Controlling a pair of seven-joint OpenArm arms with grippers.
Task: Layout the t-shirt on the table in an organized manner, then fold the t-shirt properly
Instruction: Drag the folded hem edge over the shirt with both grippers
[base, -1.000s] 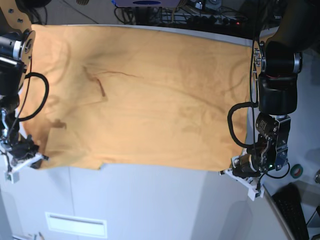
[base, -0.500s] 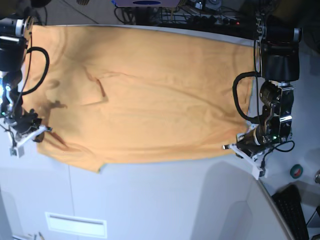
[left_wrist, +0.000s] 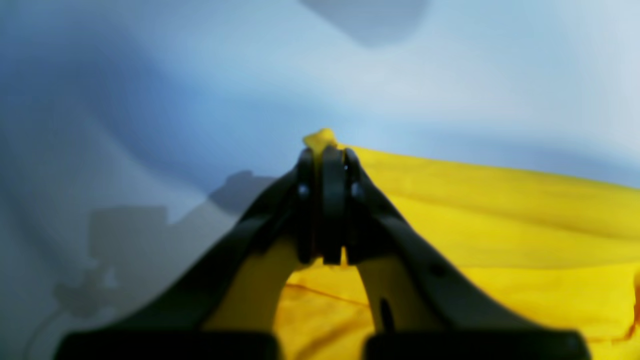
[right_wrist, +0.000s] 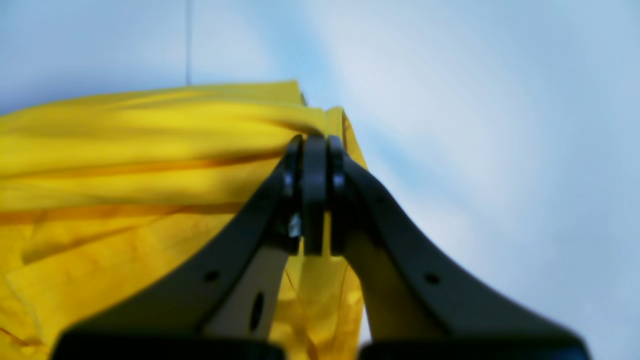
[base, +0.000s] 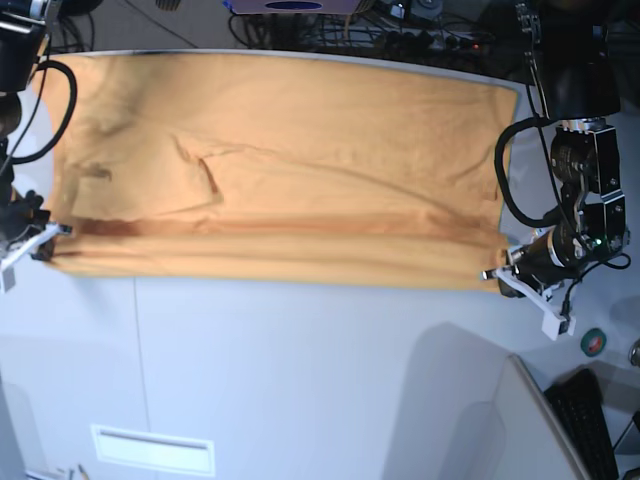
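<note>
The orange-yellow t-shirt (base: 290, 160) lies spread wide across the far half of the pale table (base: 300, 380), with a long crease running near its front edge. My left gripper (base: 497, 270) is at the shirt's front right corner. In the left wrist view it (left_wrist: 322, 150) is shut on a pinch of yellow cloth (left_wrist: 500, 225). My right gripper (base: 50, 238) is at the front left corner. In the right wrist view it (right_wrist: 312, 145) is shut on bunched shirt fabric (right_wrist: 125, 150). The cloth is stretched taut between the two grippers.
A black keyboard (base: 590, 420) and a roll of tape (base: 593, 341) lie off the table's curved edge at the lower right. Cables and devices (base: 400, 30) crowd the back. A white label (base: 152, 449) is near the front edge, and a thin seam (base: 135, 330) runs down the tabletop.
Both grippers have moved toward the back and outward, carrying the shirt's front edge with them. The edge now runs straight and taut, with a new long crease along it.
</note>
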